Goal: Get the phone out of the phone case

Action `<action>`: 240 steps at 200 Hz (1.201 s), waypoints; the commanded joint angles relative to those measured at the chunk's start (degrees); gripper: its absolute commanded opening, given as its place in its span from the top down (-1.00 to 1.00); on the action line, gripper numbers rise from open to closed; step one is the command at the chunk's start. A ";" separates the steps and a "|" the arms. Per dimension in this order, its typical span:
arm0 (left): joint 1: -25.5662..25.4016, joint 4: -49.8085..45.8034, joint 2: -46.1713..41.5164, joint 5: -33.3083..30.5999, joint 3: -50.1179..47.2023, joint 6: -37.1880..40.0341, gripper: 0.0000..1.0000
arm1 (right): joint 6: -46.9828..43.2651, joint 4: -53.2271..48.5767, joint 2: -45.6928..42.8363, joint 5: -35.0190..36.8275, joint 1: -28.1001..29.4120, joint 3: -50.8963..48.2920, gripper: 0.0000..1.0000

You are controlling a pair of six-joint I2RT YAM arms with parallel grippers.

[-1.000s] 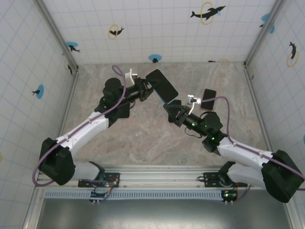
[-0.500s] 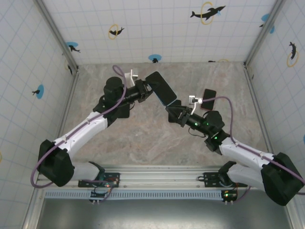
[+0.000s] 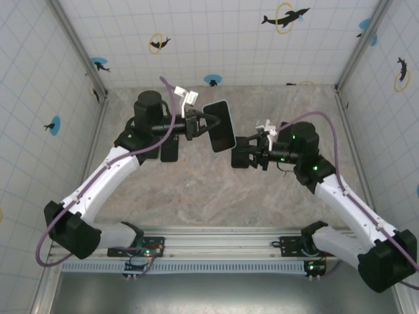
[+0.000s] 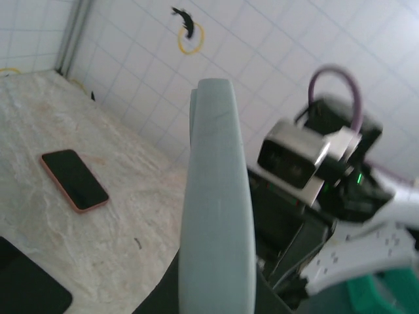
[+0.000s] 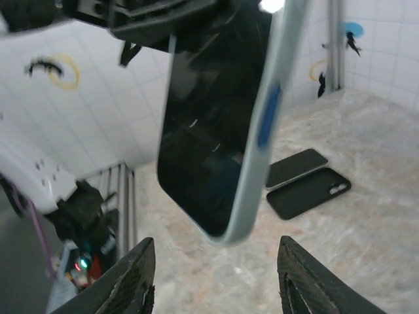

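Note:
A black phone in a pale blue case point(image 3: 219, 125) hangs in the air above the table, gripped at its left end by my left gripper point(image 3: 207, 124), which is shut on it. In the left wrist view the case point(image 4: 216, 196) is edge-on between the jaws. The right wrist view shows the dark screen point(image 5: 209, 124) and the blue rim with a side button point(image 5: 268, 114). My right gripper point(image 3: 242, 157) is open just right of the phone, apart from it. Its fingers point(image 5: 131, 281) stand wide below the phone's lower corner.
A dark phone point(image 5: 296, 167) and an empty black case point(image 5: 308, 193) lie side by side on the marble table point(image 3: 196, 190), under the left arm point(image 3: 169, 149). A pink-cased phone point(image 4: 74, 180) lies on the table's right half. Tiled walls close three sides.
The left arm swung the cased phone from slanted to more upright. The right gripper drew back from the phone's lower corner and now faces it from the right.

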 commanded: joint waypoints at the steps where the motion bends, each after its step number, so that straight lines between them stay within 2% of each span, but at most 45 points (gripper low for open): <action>1: 0.78 -4.22 -1.86 6.15 3.18 16.49 1.00 | -19.88 -19.11 2.82 -2.11 2.00 6.61 0.01; 35: 0.88 -15.07 0.77 9.31 8.14 25.47 1.00 | -29.40 -25.88 6.78 -1.09 3.42 11.87 0.10; 76: 1.41 -19.16 1.73 10.49 10.24 29.11 1.00 | -34.15 -30.89 10.29 -3.35 3.91 16.30 0.20; 115: 1.39 -17.81 2.25 11.32 9.99 27.92 1.00 | -31.40 -25.75 10.89 -8.22 3.87 15.79 0.36; 134: 1.41 -15.20 1.97 12.08 9.36 25.87 1.00 | -31.30 -25.69 11.81 -7.98 4.02 16.18 0.41; 240: 1.43 -14.18 2.40 11.87 9.10 24.55 1.00 | -28.85 -22.04 12.46 -11.40 3.61 16.29 0.51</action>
